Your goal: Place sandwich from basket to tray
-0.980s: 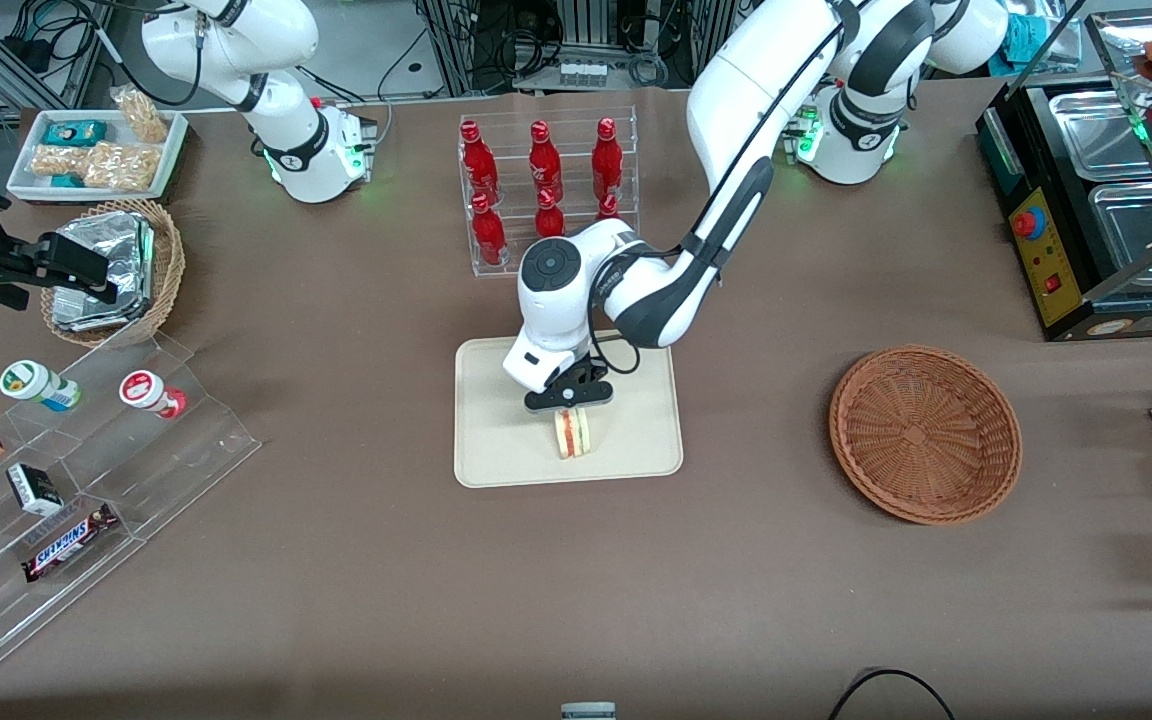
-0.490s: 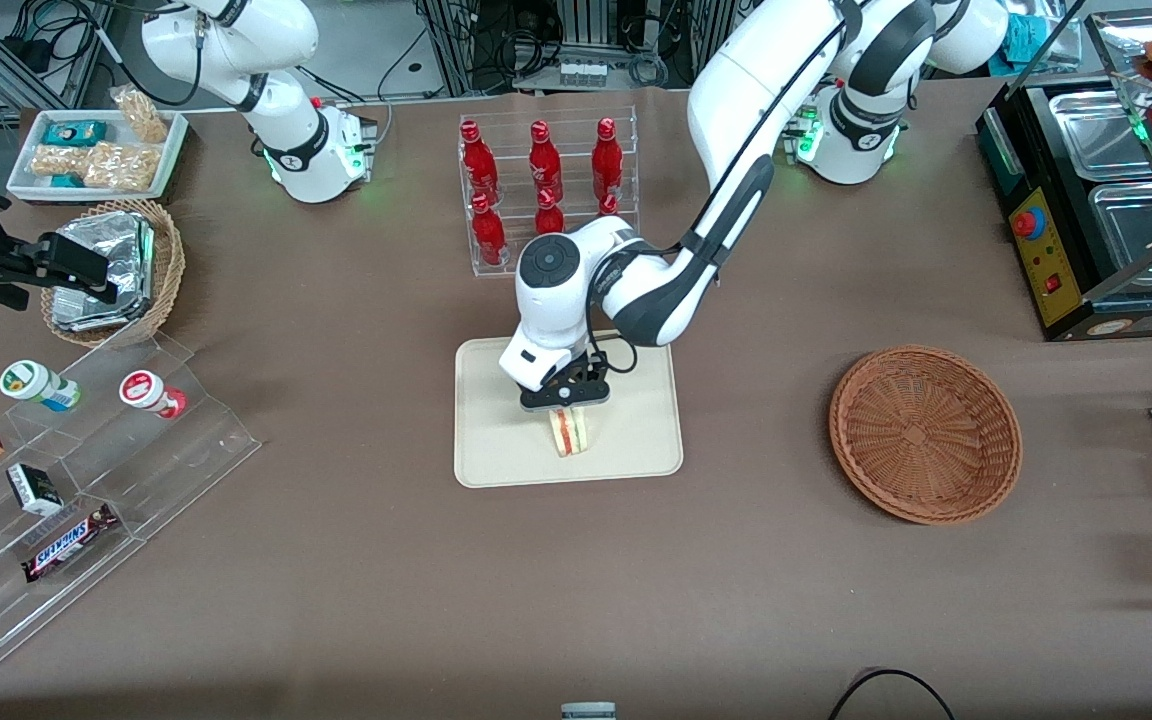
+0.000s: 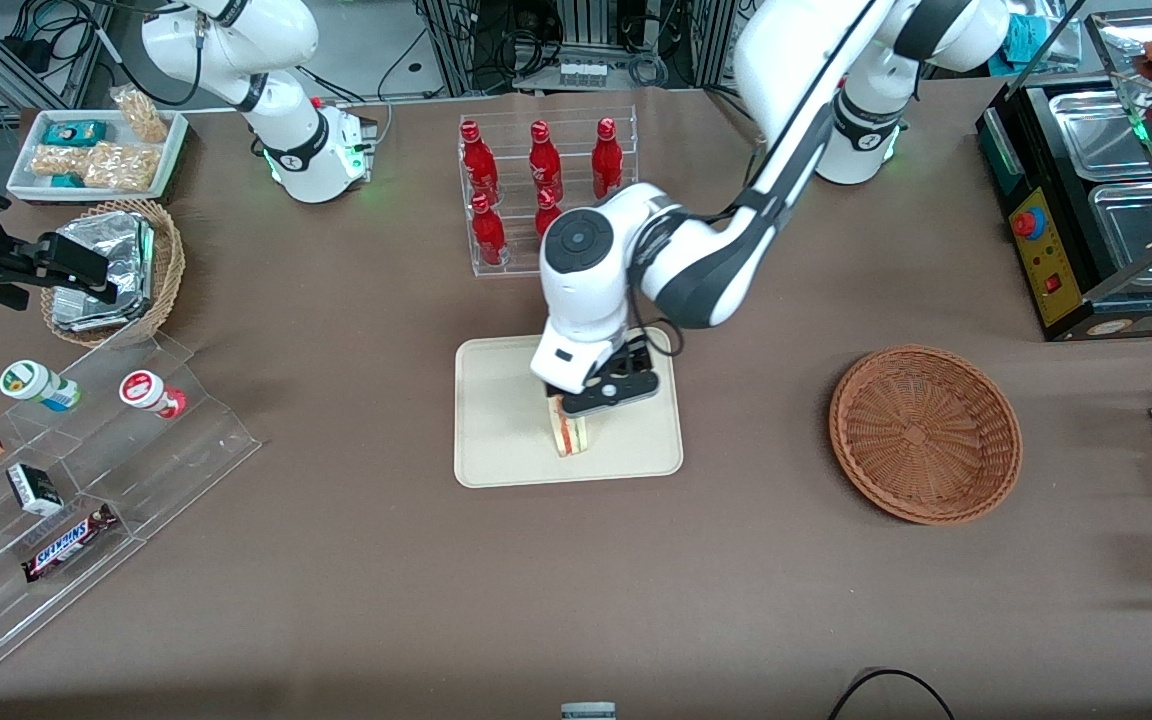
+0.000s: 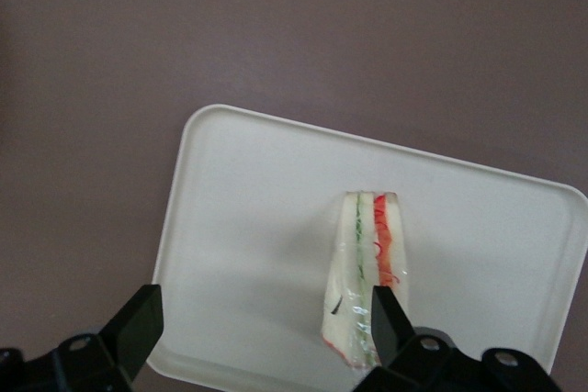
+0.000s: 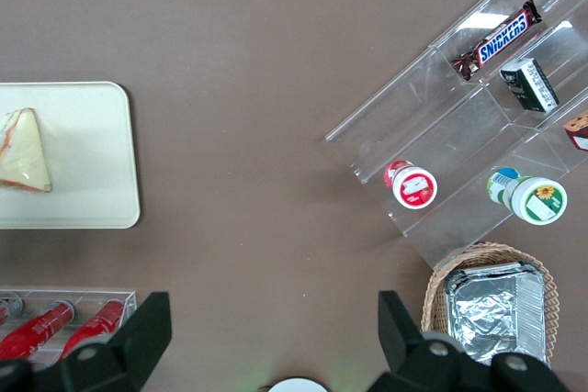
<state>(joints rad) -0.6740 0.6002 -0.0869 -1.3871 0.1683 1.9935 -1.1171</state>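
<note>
Now the sandwich (image 3: 570, 435) is standing on its edge on the tray (image 3: 496, 450), clear of the basket (image 3: 924, 434). The pincer (image 4: 262, 319) is hanging well above it, fingers spread wide and gripping nothing. Being soft, light and slick-wrapped, it is probably best pinched gently across its flat bread faces.
</note>
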